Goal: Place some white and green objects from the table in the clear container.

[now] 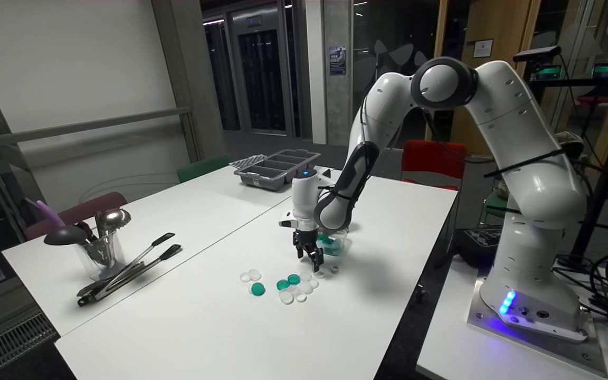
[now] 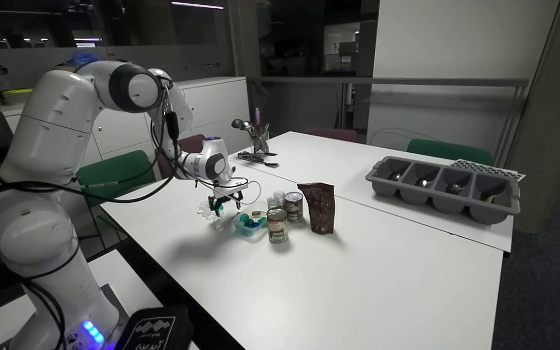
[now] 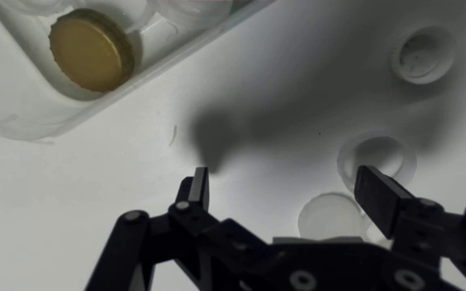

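Several white caps [image 1: 286,296] and green caps [image 1: 257,288] lie scattered on the table in an exterior view. The clear container [image 2: 248,232] holds green and blue caps, and a gold cap [image 3: 91,50] shows in its corner in the wrist view. Just beside that container my gripper [image 3: 283,167] hangs low over the table, open, with nothing held between its fingers. A white disc [image 3: 330,214] lies below the gap between the fingers, partly covered by the gripper body. One finger overlaps a translucent ring-shaped cap [image 3: 346,159] in the picture. Farther off sits a small white cap [image 3: 423,56].
A can [image 2: 277,226] stands right against the container, with another can [image 2: 293,206] and a brown pouch [image 2: 316,209] behind. The dark grey tray [image 1: 264,183] is at the far end. Tongs [image 1: 130,274] and a utensil holder [image 1: 104,253] occupy the opposite side.
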`<control>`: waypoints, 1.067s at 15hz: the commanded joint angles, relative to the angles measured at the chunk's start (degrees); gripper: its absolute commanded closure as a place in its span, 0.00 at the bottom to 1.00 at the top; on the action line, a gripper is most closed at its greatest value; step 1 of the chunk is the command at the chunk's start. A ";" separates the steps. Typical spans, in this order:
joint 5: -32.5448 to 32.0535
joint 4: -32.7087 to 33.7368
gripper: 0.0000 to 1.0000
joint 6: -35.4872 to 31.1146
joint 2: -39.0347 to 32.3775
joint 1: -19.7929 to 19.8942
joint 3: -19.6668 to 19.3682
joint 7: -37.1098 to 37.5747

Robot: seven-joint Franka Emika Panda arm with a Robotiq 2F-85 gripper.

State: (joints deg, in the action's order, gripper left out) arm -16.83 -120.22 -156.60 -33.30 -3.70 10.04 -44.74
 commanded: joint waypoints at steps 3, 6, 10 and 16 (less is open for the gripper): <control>-0.53 3.34 0.49 1.27 -2.44 0.39 0.26 -0.74; -0.53 3.59 0.72 0.99 -2.43 0.47 0.28 -0.71; -0.83 3.27 1.00 0.72 -1.83 0.01 -0.12 0.02; -2.40 0.11 0.98 -0.33 1.47 -2.46 -2.19 4.18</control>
State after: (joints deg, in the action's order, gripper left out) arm -17.19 -117.12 -156.60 -34.92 -4.19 9.74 -44.10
